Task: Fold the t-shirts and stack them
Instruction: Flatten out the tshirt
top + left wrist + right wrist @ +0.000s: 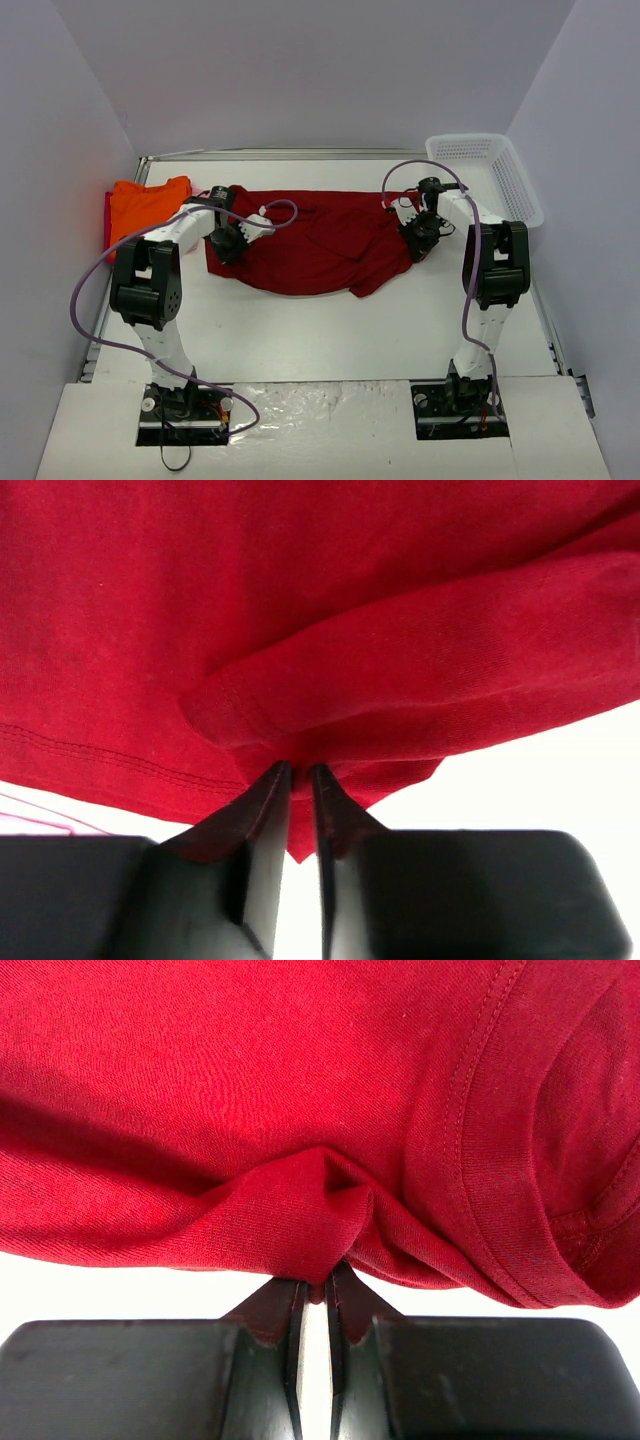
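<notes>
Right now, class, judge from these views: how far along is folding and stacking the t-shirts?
Possibly done: the orange t-shirt lies at the left edge of the table, pink cloth showing beside it, though a neat fold cannot be confirmed. In hand: the left end effector and right end effector each pinch the dark red t-shirt, which lies spread and rumpled. Left: folding it and stacking it.

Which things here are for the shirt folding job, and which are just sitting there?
For the job:
- dark red t-shirt, pinched by the left gripper and the right gripper
- orange t-shirt
- pink cloth peeking out at the orange one's edge

Just sitting there:
- white basket at the far right corner
</notes>
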